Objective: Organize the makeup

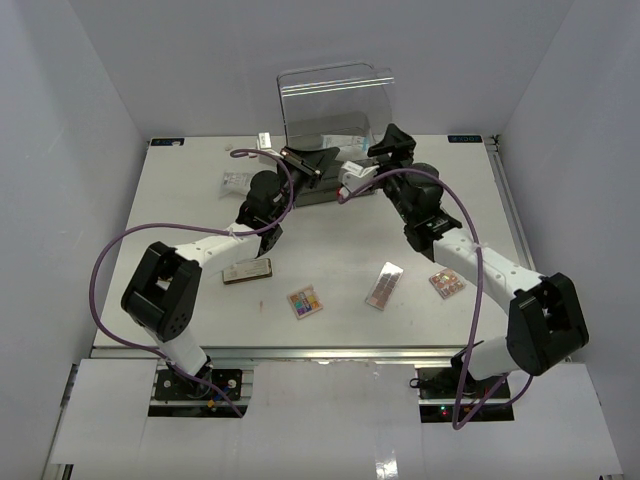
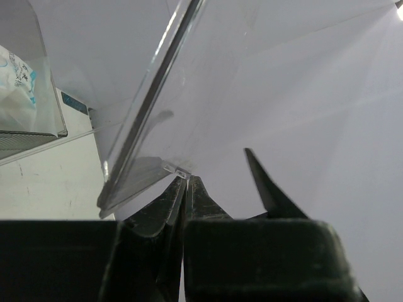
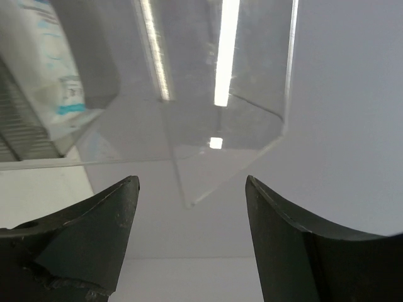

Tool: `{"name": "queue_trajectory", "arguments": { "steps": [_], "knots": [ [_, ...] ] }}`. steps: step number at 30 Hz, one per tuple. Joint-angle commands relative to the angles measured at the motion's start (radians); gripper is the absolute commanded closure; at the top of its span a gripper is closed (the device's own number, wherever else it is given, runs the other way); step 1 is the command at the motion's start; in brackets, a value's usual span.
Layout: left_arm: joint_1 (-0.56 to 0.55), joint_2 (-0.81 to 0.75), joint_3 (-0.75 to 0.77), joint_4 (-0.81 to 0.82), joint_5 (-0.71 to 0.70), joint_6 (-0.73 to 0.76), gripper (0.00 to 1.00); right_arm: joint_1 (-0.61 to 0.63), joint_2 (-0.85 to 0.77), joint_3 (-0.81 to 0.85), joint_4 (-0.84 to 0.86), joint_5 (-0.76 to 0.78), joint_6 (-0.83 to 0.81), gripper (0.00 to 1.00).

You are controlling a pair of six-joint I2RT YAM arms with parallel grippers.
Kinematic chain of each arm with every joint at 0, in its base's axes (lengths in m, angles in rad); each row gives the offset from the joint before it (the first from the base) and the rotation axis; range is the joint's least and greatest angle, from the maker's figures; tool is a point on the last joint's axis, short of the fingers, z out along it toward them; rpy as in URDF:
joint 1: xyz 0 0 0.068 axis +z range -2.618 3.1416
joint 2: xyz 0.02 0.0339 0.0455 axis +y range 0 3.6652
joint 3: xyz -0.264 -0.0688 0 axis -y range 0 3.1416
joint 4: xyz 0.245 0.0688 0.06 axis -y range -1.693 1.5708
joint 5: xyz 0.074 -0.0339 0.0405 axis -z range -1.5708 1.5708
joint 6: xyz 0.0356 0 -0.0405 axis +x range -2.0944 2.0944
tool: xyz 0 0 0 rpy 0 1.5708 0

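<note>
My left gripper [image 1: 303, 160] is at the front of the tall clear drawer box [image 1: 335, 100]. In the left wrist view its fingertips [image 2: 184, 181] are pressed together on a thin clear plastic edge of the box [image 2: 151, 113]. My right gripper [image 1: 390, 143] is open and empty by the box's right front; the clear plastic [image 3: 220, 126] lies ahead of its fingers [image 3: 119, 201]. A white tube with teal print [image 3: 60, 69] and a white-blue packet [image 2: 16, 78] show through clear plastic. A bronze compact [image 1: 247, 271] and three small palettes [image 1: 305, 301], [image 1: 384, 285], [image 1: 447, 283] lie on the near table.
A white packet [image 1: 235, 181] lies on the table left of the box. The dark grey base of the box sits under both grippers. Purple cables loop over both arms. White walls enclose the table [image 1: 190, 200].
</note>
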Motion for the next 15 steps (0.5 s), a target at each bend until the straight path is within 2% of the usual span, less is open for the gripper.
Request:
{"name": "queue_trajectory", "arguments": {
  "steps": [1, 4, 6, 8, 15],
  "knots": [
    [0.01, -0.064, 0.038, 0.04, -0.004, 0.01, 0.97, -0.002, -0.07, 0.057, -0.387, -0.16, 0.067, 0.3],
    [0.01, -0.059, 0.048, 0.041, -0.004, 0.01, 0.97, -0.003, -0.081, 0.086, -0.581, -0.272, 0.064, 0.34],
    [0.01, -0.054, 0.052, 0.042, -0.003, 0.008, 0.97, -0.004, -0.082, 0.088, -0.63, -0.308, 0.044, 0.35],
    [0.01, -0.056, 0.055, 0.041, -0.002, 0.008, 0.97, -0.003, -0.061, 0.086, -0.612, -0.278, 0.042, 0.35],
    [0.01, -0.056, 0.063, 0.037, 0.002, 0.003, 0.97, -0.041, 0.094, 0.168, -0.323, -0.131, 0.041, 0.29]
  ]
}}
